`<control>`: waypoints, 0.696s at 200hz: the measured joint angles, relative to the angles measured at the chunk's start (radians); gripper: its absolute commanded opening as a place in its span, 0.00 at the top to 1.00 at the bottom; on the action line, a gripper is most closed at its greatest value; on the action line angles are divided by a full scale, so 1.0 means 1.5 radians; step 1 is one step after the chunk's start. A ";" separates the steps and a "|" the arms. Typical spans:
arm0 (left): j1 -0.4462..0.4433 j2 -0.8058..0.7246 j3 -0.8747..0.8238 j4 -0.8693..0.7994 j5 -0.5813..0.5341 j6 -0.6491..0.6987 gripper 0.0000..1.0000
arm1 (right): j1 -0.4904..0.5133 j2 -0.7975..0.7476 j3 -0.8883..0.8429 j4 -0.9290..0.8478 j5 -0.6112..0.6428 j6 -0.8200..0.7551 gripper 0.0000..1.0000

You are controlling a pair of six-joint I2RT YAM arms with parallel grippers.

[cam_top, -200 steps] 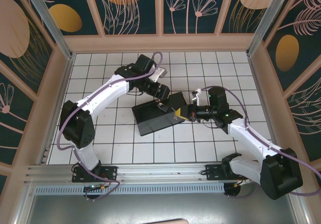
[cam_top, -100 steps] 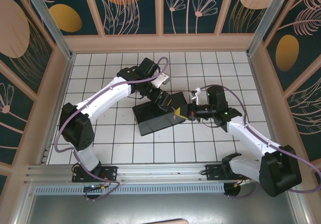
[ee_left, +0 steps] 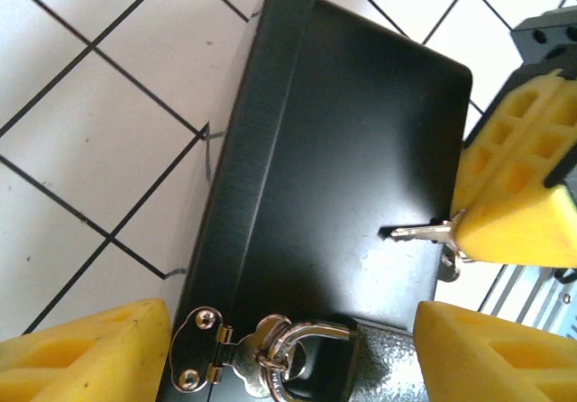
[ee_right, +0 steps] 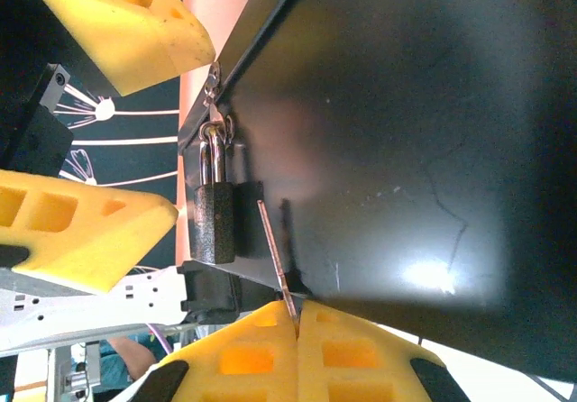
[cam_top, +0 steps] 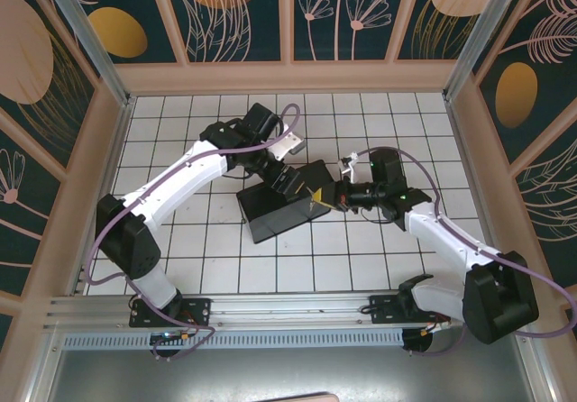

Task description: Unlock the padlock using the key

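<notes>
Right wrist shows right claw [ee_right: 296, 316] pinching the key [ee_right: 273, 249] beside the padlock [ee_right: 215, 222]; left claw [ee_left: 288, 348] spread wide.

- The left arm [cam_top: 180, 172] reaches forward and in toward the middle, its elbow bent and its wrist angled down toward the opposite arm.
- The left gripper [cam_top: 291, 183] has its jaws spread wide (in its own wrist view the yellow fingers [ee_left: 81, 352] sit well apart at either side).
- The right arm [cam_top: 451, 240] stretches forward and inward, with the forearm low and the wrist roughly level.
- The right gripper [cam_top: 329, 199] has its jaws pressed together, pinching the key [ee_right: 275, 258] at their tips. The blade juts straight ahead of the jaws.
- The two grippers face each other, tips near but apart.
</notes>
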 measured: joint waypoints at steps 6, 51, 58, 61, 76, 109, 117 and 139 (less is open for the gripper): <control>0.005 0.000 0.000 0.006 -0.001 -0.011 0.28 | 0.003 0.000 0.002 -0.002 0.004 0.000 1.00; 0.082 -0.026 -0.030 0.095 0.008 -0.095 0.27 | 0.043 -0.052 0.000 -0.030 0.041 0.019 1.00; 0.088 -0.033 -0.036 0.103 0.004 -0.102 0.27 | 0.052 -0.069 -0.004 -0.031 0.047 0.024 1.00; 0.090 -0.035 -0.038 0.106 0.003 -0.104 0.27 | 0.055 -0.076 -0.006 -0.031 0.050 0.025 1.00; 0.091 -0.047 -0.055 0.124 -0.003 -0.115 0.27 | 0.070 -0.107 -0.020 -0.028 0.057 0.041 1.00; 0.091 -0.054 -0.107 0.154 -0.003 -0.136 0.28 | 0.105 -0.121 -0.061 -0.008 0.075 0.082 1.00; 0.092 -0.054 -0.117 0.159 -0.002 -0.141 0.28 | 0.112 -0.121 -0.071 -0.001 0.077 0.091 1.00; 0.094 -0.054 -0.138 0.174 0.000 -0.151 0.28 | 0.120 -0.120 -0.089 0.030 0.082 0.117 1.00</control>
